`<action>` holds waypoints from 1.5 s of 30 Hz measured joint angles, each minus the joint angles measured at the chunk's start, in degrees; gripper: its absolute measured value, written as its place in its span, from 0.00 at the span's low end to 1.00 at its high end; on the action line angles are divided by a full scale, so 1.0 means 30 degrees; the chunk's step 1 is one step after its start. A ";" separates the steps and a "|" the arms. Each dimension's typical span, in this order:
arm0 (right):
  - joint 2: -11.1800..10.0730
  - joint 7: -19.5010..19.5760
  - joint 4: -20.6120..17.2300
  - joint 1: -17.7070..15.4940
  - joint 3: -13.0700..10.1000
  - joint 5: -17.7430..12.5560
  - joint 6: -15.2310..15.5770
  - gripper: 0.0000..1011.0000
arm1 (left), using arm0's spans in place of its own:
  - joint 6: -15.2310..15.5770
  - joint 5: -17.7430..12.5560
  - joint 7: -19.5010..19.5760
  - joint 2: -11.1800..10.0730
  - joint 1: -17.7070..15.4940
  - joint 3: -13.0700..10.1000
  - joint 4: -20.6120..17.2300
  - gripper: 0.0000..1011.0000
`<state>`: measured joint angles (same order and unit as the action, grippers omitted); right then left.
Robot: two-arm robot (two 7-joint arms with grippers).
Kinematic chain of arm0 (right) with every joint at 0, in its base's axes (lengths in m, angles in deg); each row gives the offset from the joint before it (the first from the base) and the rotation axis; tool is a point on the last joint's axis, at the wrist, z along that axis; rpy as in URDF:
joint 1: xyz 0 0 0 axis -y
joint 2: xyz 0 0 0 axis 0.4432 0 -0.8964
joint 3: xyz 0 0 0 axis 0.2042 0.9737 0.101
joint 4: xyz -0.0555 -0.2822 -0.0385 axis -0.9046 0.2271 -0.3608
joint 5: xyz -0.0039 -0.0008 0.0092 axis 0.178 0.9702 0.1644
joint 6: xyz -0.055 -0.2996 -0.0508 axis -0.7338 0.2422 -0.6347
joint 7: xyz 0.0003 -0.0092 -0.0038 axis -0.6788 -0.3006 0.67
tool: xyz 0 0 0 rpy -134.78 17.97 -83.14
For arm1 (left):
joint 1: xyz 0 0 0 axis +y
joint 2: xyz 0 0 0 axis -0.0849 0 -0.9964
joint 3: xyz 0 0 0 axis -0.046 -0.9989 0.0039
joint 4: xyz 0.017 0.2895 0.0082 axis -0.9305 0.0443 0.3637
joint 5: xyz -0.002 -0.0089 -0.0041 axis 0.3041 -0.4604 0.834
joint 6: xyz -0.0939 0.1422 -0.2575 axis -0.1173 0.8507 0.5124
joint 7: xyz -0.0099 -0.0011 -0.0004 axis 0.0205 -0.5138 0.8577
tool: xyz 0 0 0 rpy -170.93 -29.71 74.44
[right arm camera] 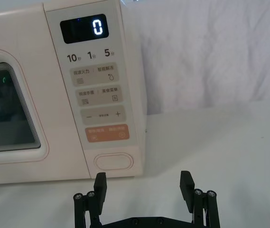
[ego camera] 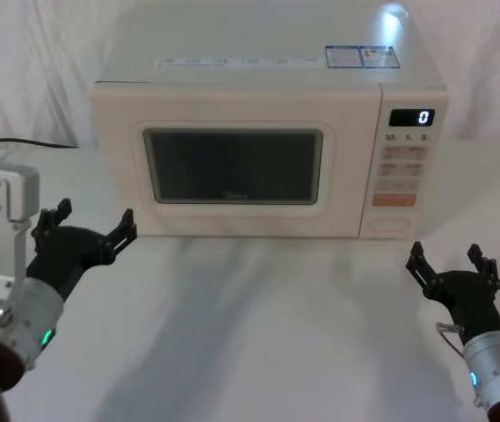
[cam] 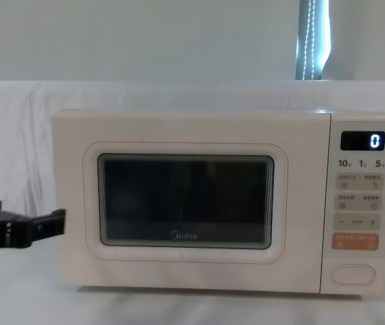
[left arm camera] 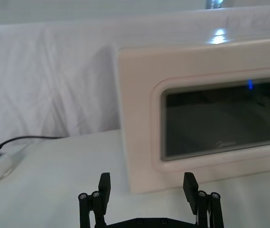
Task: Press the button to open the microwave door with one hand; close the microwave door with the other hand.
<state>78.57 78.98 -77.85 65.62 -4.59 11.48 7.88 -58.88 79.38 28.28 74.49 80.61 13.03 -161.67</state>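
A boxy cream microwave (ego camera: 258, 132) sits at the middle of a white-draped table (ego camera: 258, 334), its black display (ego camera: 412, 117) showing a white 0. The microwave door (cam: 178, 203), a broad cream panel with a dark rounded window, a thin pink outline and a grey "Midea" logo, stands closed flush with the front. The button (right arm camera: 114, 162), a wide, unmarked cream pill, sits at the foot of the control panel, just below an orange key (right arm camera: 107, 134). The left gripper (ego camera: 87, 230) hovers near the oven's left front corner, fingers spread and holding nothing. The right gripper (ego camera: 453, 260) hangs in front of the panel, apart from the button, likewise spread and empty.
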 joint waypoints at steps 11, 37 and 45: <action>-0.0001 0.0000 -0.0001 0.0000 -0.0001 0.0001 0.0000 0.99 | -0.0381 0.0378 -0.0072 0.0152 0.1019 0.0852 -0.0001 0.99; 0.0000 0.0000 -0.0001 -0.0001 -0.0001 0.0001 0.0000 0.99 | -0.0523 0.0454 -0.0056 0.0263 0.1209 0.0932 0.0158 0.99; -0.0001 0.0000 -0.0001 -0.0001 -0.0001 0.0001 0.0000 0.99 | -0.0519 0.0452 -0.0054 0.0263 0.1205 0.0932 0.0158 0.99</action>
<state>78.57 78.98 -77.85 65.62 -4.59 11.48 7.88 -60.44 80.74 28.11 75.28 84.22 15.83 -161.20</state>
